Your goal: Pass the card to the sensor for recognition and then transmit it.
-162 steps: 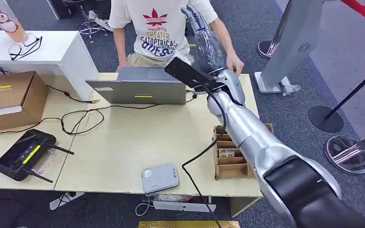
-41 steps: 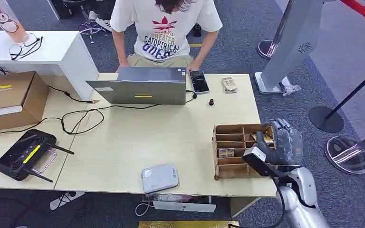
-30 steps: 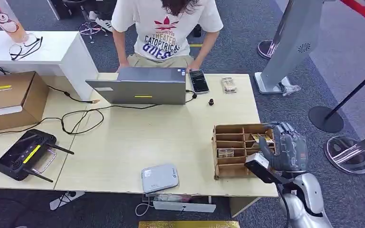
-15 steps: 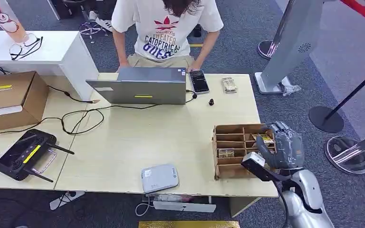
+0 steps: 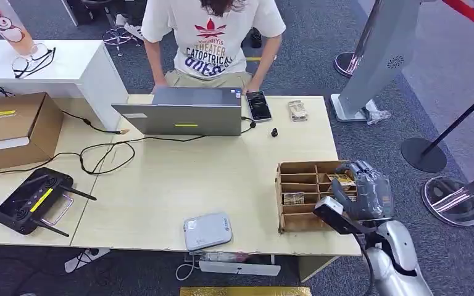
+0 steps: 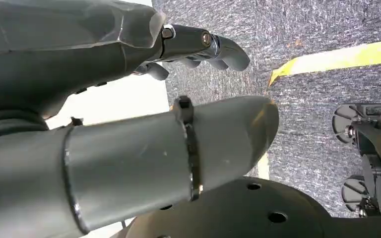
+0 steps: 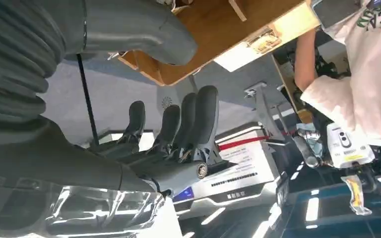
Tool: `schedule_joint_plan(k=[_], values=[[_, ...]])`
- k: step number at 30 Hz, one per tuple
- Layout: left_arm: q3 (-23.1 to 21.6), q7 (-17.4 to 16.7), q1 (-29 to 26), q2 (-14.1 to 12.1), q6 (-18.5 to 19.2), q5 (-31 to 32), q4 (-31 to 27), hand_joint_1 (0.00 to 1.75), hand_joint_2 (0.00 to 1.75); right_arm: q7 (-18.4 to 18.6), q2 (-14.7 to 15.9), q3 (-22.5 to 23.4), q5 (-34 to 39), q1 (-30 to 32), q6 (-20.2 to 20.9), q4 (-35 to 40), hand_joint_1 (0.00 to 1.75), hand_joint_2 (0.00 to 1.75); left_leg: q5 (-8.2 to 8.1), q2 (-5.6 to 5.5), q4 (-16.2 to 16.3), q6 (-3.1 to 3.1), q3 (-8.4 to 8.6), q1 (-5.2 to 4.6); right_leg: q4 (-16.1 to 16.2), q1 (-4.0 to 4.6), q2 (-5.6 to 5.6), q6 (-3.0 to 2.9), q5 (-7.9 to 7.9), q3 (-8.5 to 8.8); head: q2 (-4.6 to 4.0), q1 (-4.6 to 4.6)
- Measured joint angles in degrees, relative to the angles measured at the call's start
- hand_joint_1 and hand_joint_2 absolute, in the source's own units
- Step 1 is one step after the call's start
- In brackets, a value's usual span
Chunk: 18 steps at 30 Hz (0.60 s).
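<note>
The right hand (image 5: 370, 192) is hovering at the right end of the wooden card box (image 5: 302, 219), its back turned up toward the head camera. Its thumb is reaching toward the box's right-hand compartments, where a card (image 5: 344, 179) is lying; whether the thumb is touching that card cannot be told. In the right wrist view, the fingers (image 7: 198, 124) are standing side by side, fairly straight, well apart from the thick thumb (image 7: 144, 34), and nothing is sitting between them, so the hand is spread and holding nothing. A second card (image 5: 294, 198) is resting in a middle compartment of the box.

The left hand (image 6: 129, 99) is hanging beside the body over grey carpet. Its thumb is lying straight and its dark fingers (image 6: 213, 47) are lightly curled away from it, with nothing in them.

The head view is also taking in the table (image 5: 160, 185), the grey sensor (image 5: 207, 231) lying near the front edge, a laptop (image 5: 182, 111), a phone (image 5: 258, 105) and another card (image 5: 297, 110) at the far edge, and a person (image 5: 213, 40) sitting behind the laptop. The right wrist view is showing the inside of the box and the person's white shirt.
</note>
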<state>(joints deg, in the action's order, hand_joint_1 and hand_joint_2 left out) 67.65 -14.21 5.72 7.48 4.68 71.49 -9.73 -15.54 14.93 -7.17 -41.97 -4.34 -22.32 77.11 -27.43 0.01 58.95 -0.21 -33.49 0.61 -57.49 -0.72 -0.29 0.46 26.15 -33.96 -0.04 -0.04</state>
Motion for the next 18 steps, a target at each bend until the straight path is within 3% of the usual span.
schedule_joint_plan(k=[18], values=[[0.02, 0.00, -0.09, 0.00, -0.15, -0.37, 0.00, 0.00, 0.00, 0.61, 0.00, 0.28, -0.61, -0.23, 0.68, -1.38, 1.06, 1.75, 0.00, 0.00, 0.00, 0.00, 0.01, 0.00, 0.00, 0.00, 0.00, 0.00, 0.00, 0.00, 0.00, 0.00]])
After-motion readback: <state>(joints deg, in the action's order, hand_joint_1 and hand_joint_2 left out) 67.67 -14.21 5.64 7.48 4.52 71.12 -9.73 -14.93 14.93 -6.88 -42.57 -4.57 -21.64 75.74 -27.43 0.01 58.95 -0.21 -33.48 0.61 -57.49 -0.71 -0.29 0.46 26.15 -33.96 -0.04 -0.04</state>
